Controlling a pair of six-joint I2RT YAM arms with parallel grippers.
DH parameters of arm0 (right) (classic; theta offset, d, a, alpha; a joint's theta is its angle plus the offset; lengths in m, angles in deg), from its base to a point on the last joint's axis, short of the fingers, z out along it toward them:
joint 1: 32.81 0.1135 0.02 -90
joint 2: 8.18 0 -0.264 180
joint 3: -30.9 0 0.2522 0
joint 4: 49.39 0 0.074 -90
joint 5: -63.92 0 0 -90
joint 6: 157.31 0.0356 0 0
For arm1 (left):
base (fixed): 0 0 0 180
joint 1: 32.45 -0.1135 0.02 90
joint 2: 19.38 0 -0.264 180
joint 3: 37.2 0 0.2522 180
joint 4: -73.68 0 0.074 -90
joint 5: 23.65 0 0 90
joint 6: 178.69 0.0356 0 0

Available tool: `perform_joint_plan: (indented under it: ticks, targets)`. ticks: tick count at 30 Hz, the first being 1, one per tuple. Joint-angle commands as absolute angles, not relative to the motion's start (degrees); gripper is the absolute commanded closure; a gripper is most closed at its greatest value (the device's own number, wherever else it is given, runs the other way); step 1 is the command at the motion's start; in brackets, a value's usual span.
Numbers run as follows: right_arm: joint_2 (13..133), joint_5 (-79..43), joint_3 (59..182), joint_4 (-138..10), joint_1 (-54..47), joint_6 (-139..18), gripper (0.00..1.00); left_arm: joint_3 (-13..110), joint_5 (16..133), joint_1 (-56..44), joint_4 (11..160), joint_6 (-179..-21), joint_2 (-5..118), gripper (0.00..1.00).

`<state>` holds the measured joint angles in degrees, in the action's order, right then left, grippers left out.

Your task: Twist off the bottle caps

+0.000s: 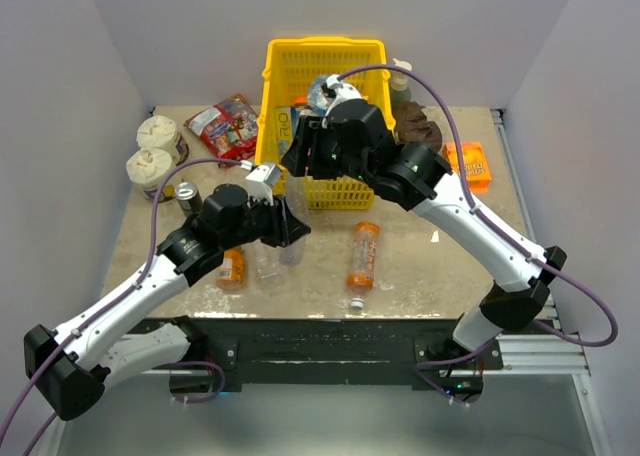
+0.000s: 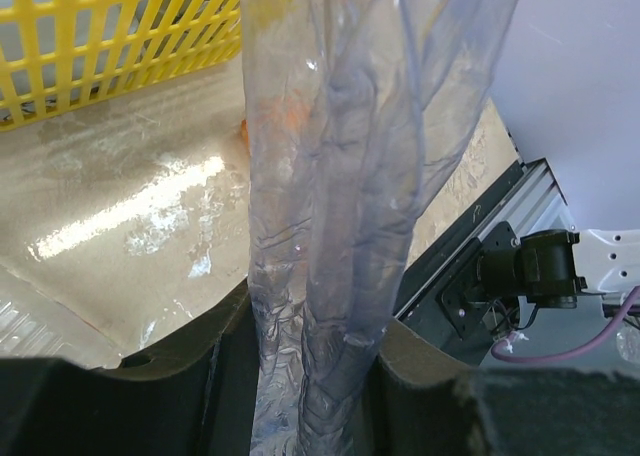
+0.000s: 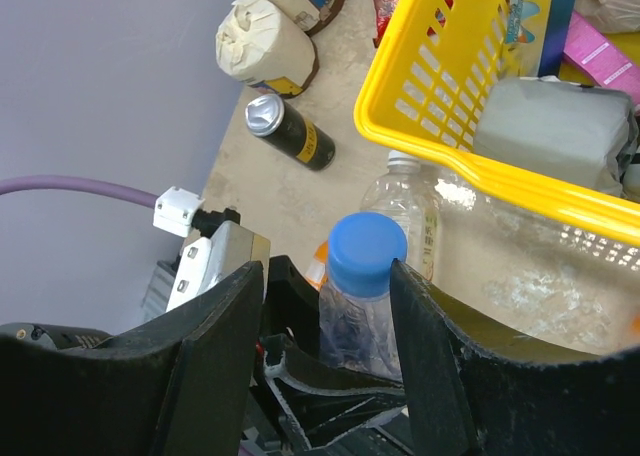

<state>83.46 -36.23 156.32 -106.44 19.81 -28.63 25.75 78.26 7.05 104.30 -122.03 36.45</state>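
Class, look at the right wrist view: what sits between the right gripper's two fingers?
The blue cap of a clear bottle sits there, shown in the right wrist view.

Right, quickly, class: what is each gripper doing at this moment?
Left gripper: shut on the clear bottle.
Right gripper: open, fingers either side of the blue cap.

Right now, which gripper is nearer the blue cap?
Right. The right gripper straddles the blue cap, one finger on each side. The left gripper grips the clear bottle by its body, lower down from the cap.
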Motion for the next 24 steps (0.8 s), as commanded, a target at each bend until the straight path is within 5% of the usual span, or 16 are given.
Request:
perform_joint_plan:
  ticks: [1, 24]
  targets:
    - [84.9, -38.74, 159.62, -107.27, 20.1, -29.6, 0.44, 28.16, 78.49, 7.36, 102.3, -120.51, 35.29, 0.64]
    - [87.27, -40.58, 160.24, -109.03, 20.02, -30.04, 0.51, 27.89, 78.75, 7.36, 101.94, -120.42, 34.5, 0.65]
